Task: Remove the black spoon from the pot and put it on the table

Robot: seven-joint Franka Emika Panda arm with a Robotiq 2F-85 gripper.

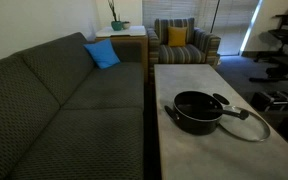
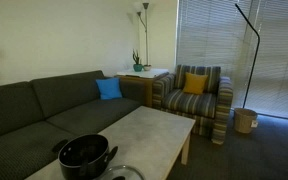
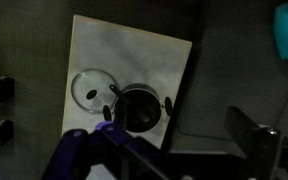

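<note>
The black pot [image 1: 196, 112] stands on the light grey table [image 1: 184, 75] near its front end; it also shows in an exterior view [image 2: 84, 156] and from high above in the wrist view [image 3: 139, 108]. In the wrist view a slim black handle, the black spoon [image 3: 114, 93], sticks out over the pot's rim toward the glass lid. Its bowl is lost in the dark pot. The spoon's handle shows clearly in one exterior view. The gripper is out of both exterior views. Only dark blurred parts [image 3: 252, 138] show low in the wrist view, far above the pot.
A round glass lid [image 1: 246, 122] lies on the table beside the pot. A dark grey sofa [image 1: 74, 110] with a blue cushion [image 1: 102, 54] runs along the table. A striped armchair [image 1: 184, 42] stands at the far end. A floor lamp [image 2: 254, 60] and a bin [image 2: 244, 120] stand nearby.
</note>
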